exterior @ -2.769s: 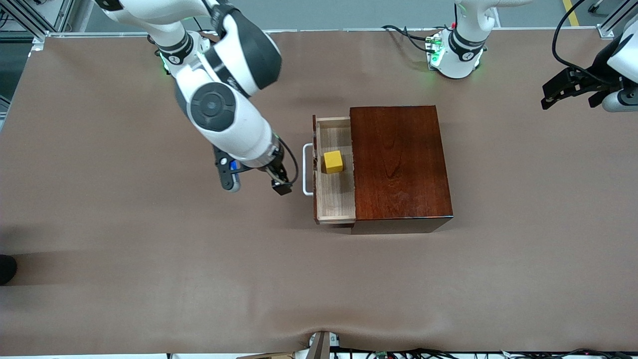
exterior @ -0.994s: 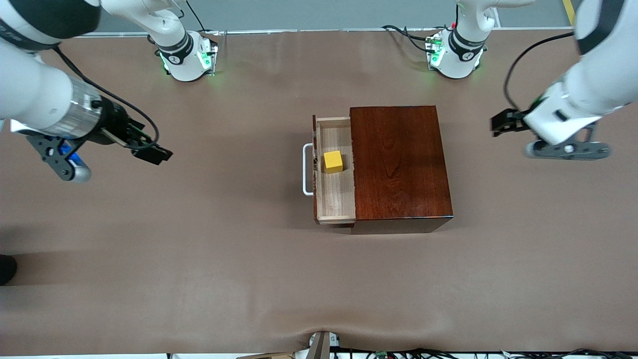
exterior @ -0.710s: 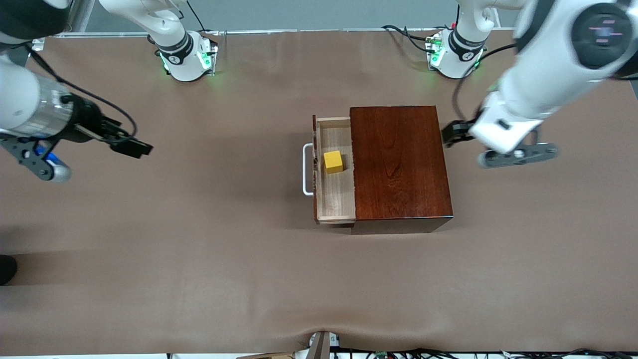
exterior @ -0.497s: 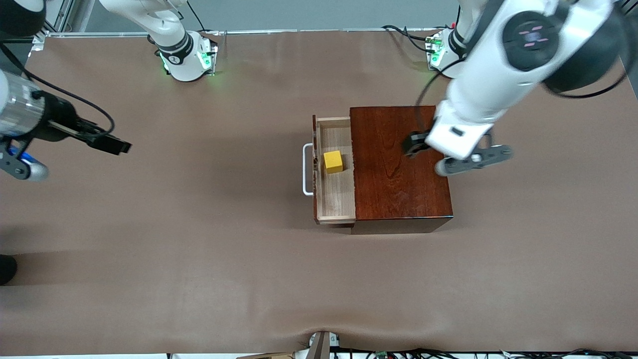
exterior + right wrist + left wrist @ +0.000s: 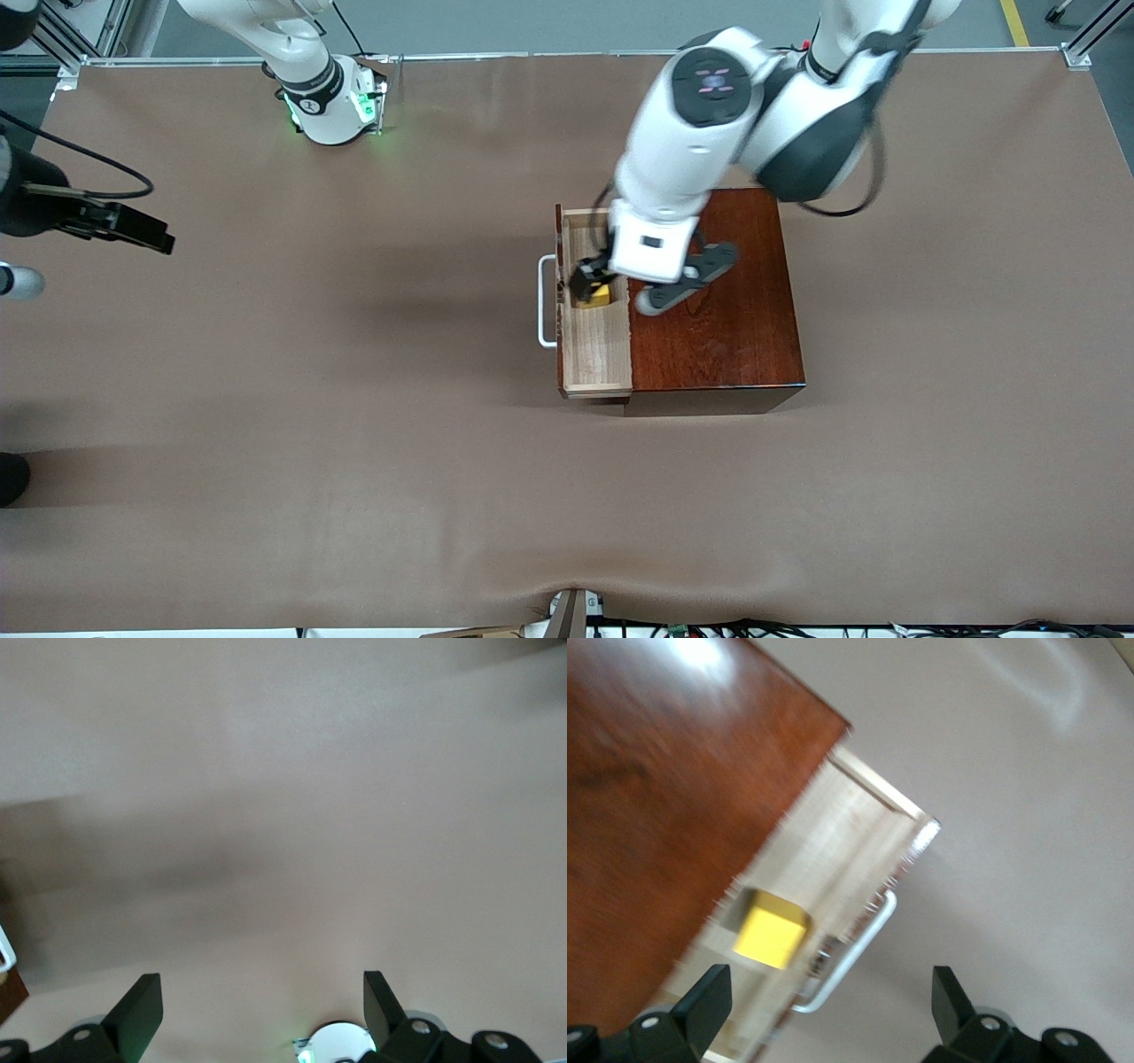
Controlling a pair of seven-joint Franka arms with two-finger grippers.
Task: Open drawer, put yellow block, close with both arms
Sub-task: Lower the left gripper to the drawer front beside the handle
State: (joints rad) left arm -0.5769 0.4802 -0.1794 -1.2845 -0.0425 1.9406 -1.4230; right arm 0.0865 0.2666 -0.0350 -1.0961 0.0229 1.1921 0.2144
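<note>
Left gripper (image 5: 586, 282) spread wide over block (image 5: 771, 935) in open drawer (image 5: 598, 354); descending risks clipping it. Right gripper (image 5: 133, 229) spread, waits.

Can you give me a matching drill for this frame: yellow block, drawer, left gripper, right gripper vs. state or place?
Column 1:
1. yellow block
2. drawer
3. left gripper
4. right gripper

Column 2:
A. open, over bare table at the right arm's end
B. pulled out of the wooden box
C. lying in the drawer tray
D. open, over the drawer and the block

Pairs: 1-C, 2-B, 3-D, 4-A
</note>
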